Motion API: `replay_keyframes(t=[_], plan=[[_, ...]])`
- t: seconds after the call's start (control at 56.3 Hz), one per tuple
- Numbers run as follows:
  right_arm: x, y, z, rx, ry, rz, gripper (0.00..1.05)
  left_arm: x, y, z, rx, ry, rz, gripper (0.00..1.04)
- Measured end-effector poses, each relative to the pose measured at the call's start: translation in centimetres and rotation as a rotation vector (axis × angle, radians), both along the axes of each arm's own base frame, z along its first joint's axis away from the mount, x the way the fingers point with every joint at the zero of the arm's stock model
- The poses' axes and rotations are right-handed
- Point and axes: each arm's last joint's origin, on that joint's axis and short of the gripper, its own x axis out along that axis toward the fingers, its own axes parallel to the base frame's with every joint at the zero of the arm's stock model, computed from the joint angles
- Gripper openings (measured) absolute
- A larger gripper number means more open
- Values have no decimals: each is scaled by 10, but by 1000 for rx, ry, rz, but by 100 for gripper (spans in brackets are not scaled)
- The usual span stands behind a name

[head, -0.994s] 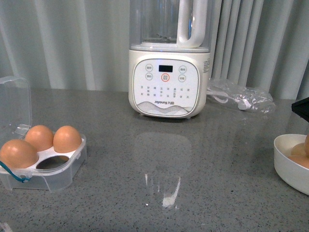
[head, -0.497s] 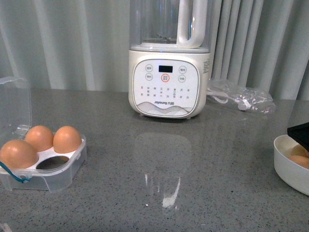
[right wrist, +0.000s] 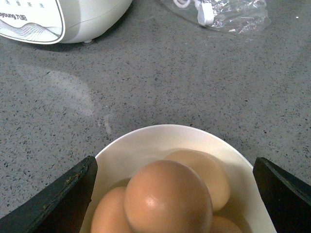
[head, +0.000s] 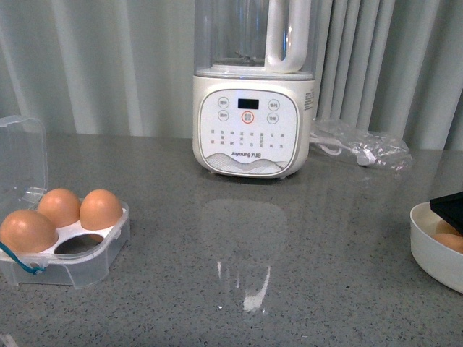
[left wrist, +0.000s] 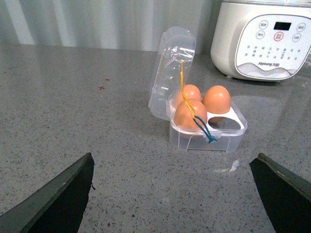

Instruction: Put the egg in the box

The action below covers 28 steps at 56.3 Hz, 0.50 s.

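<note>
Front view: box (head: 66, 249), lid raised, holding three brown eggs (head: 61, 207), one slot vacant, on counter (head: 239, 289) left of blender (head: 252, 130); white bowl (head: 428, 249) right of blender.
Left wrist view: left gripper (left wrist: 172, 165) spread wide, empty, facing box.
Right wrist view: right gripper (right wrist: 175, 165) spread above bowl; egg (right wrist: 167, 199) topmost in bowl, ungrasped.

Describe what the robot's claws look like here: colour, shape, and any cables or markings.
Little of either arm shows. The left claw has two dark, nearly black fingers, flat matt wedges tapering to a blunt corner. The right claw has matching fingers. In the front view it shows only as a black angular shape at the edge. No cables, markings or labels are visible.
</note>
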Motion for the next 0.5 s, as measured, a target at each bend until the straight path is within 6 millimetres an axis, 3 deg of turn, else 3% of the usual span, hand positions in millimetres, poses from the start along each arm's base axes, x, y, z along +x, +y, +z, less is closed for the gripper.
replay_keyframes(t=[0.249,0.497], plan=[[0,-1,0,-15,0,10,44,0,0,0,0,0,0,98],[-10,0,15,-29,-29,21,42,0,0,0,0,0,0,98]])
